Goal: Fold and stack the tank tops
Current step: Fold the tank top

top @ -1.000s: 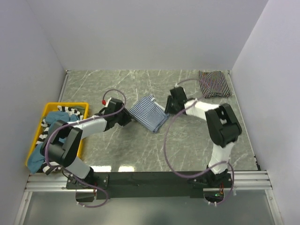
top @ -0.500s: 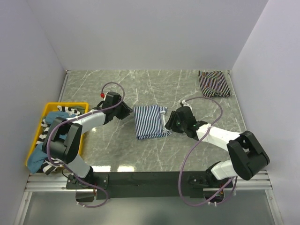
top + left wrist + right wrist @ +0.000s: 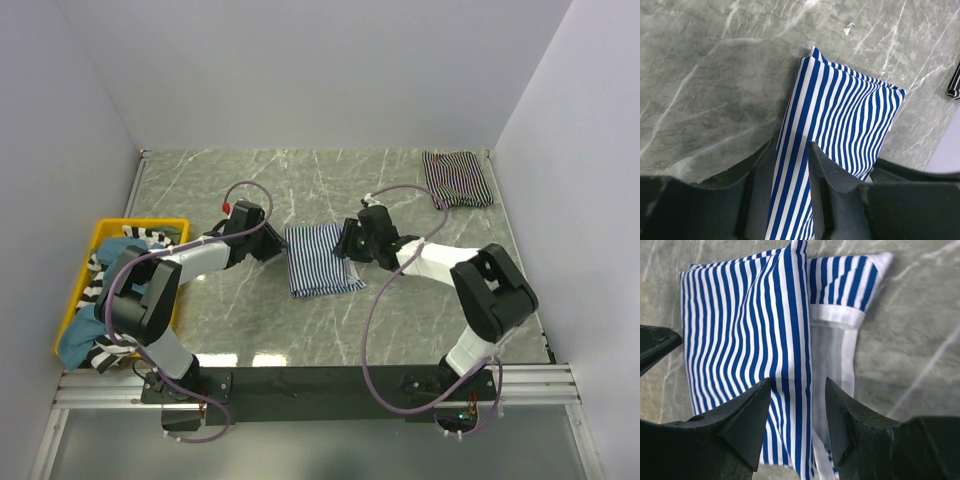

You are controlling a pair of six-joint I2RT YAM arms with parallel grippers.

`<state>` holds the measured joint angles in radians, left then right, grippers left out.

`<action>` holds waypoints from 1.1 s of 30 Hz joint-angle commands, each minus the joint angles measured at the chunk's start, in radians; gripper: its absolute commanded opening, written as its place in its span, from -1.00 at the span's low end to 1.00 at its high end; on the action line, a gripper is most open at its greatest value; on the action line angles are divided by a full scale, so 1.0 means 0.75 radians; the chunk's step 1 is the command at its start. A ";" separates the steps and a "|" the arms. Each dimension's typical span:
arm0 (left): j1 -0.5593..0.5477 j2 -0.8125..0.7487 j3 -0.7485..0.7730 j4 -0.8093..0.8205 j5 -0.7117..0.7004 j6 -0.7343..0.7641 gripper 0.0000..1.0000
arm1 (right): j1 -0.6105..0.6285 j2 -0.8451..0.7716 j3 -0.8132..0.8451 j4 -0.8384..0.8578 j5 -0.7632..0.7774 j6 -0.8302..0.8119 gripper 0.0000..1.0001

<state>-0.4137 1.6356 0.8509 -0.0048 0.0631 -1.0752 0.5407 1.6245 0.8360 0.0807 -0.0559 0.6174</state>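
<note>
Blue-and-white tank top (image 3: 318,260) lies folded in the middle of the surface.
Its fabric looks thin and limp, so the fold may slip open if dragged; better to pinch all layers at a folded edge. The left end effector (image 3: 790,150) and the right end effector (image 3: 797,385) both straddle it, fingers apart. A black-and-white tank top (image 3: 457,178) sits folded in the far right corner, well apart; a yellow bin (image 3: 140,223) stands at left, out of the way.

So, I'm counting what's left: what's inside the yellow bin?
A crumpled black-and-white striped top and blue cloth fill the yellow bin; anything beneath them is covered.
</note>
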 commanded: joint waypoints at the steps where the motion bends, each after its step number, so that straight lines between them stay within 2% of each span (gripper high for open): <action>1: -0.005 0.000 -0.006 0.039 0.010 0.030 -0.24 | -0.003 0.075 0.090 0.046 -0.054 -0.042 0.09; 5: -0.005 0.010 -0.001 0.041 0.014 0.033 -0.24 | -0.005 0.151 0.141 0.042 -0.079 -0.040 0.04; 8: -0.005 0.014 0.001 0.043 0.014 0.033 -0.25 | -0.005 0.164 0.153 0.036 -0.083 -0.034 -0.08; 11: -0.005 0.016 0.001 0.041 0.014 0.035 -0.25 | -0.001 0.135 0.149 0.032 -0.087 -0.022 -0.48; 12: -0.005 0.016 0.003 0.039 0.010 0.035 -0.25 | -0.003 0.127 0.151 0.029 -0.085 -0.019 -0.69; 15: -0.005 0.020 0.001 0.039 0.012 0.037 -0.25 | -0.001 0.084 0.158 -0.005 -0.071 -0.013 -0.98; 23: -0.005 0.028 0.001 0.041 0.008 0.039 -0.25 | 0.028 -0.082 0.198 -0.136 0.007 -0.013 -1.00; 33: -0.011 0.049 0.017 0.043 0.016 0.053 -0.24 | 0.030 -0.149 0.207 -0.251 0.113 -0.032 -1.00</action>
<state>-0.4141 1.6562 0.8505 -0.0036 0.0639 -1.0592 0.5606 1.5467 0.9691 -0.0765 -0.0311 0.6075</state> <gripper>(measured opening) 0.380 0.018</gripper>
